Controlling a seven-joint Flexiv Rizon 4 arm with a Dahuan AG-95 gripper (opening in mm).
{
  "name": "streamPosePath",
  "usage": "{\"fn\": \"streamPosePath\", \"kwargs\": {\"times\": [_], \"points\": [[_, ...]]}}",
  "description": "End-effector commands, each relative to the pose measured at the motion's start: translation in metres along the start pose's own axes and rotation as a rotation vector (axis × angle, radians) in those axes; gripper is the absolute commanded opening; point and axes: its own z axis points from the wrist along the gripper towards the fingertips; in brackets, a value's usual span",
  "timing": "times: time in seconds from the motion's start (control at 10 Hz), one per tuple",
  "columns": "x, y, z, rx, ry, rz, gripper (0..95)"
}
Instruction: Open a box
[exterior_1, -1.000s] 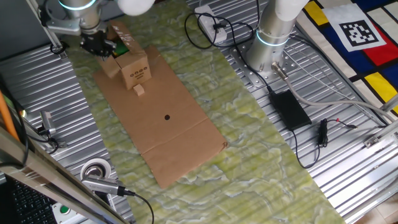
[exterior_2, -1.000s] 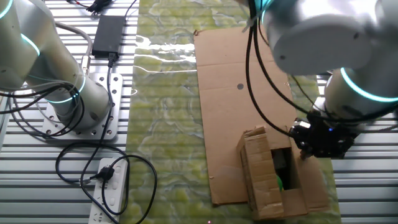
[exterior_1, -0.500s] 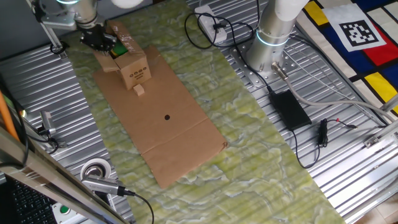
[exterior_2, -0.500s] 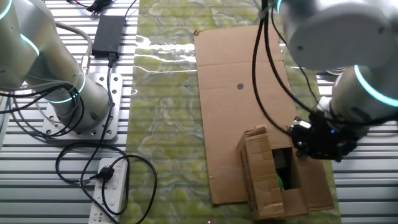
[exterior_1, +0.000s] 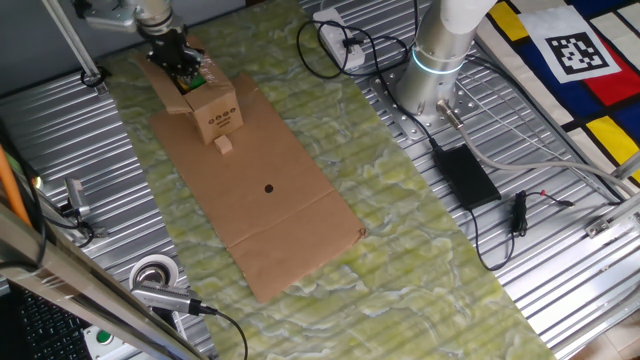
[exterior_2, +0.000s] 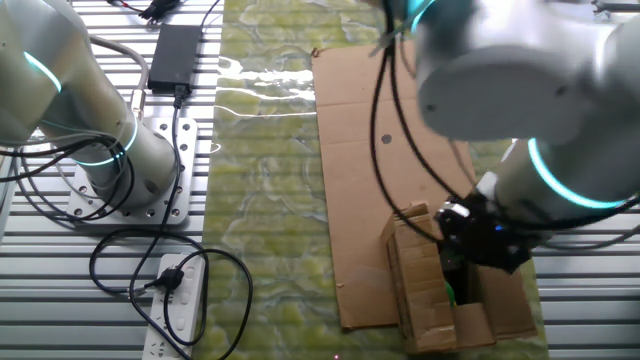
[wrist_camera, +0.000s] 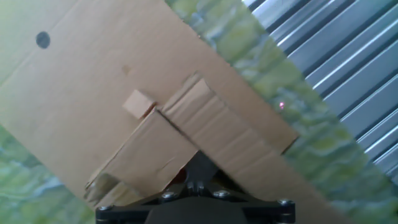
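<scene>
The box (exterior_1: 213, 112) is a small brown carton with dark printed marks on its front, standing at the far end of the flat cardboard sheet (exterior_1: 260, 205). Its top is open, with flaps spread out (exterior_1: 165, 88) and something green inside (exterior_1: 196, 80). It also shows in the other fixed view (exterior_2: 415, 285). My gripper (exterior_1: 178, 62) hangs over the open top at the box's far edge, fingers together. In the hand view the dark fingertips (wrist_camera: 200, 167) form one point between two raised flaps (wrist_camera: 214, 121); the tips' contact is hidden.
A tiny cardboard block (exterior_1: 224, 145) lies on the sheet just in front of the box. A second arm's base (exterior_1: 430, 70), a power strip (exterior_1: 335, 35), cables and a black adapter (exterior_1: 465, 175) are on the right. A tape roll (exterior_1: 153, 272) lies front left.
My gripper has moved from beside the box's left flap to over the open top at its far edge. The box has stayed in place, but its left flap has moved outward.
</scene>
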Motion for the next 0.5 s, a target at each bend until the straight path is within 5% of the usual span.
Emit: {"fn": "streamPosePath", "kwargs": {"times": [0.1, 0.5], "points": [[0.006, 0.008, -0.002, -0.039, 0.015, 0.022, 0.0], [0.021, 0.028, -0.014, -0.103, 0.044, 0.069, 0.0]]}}
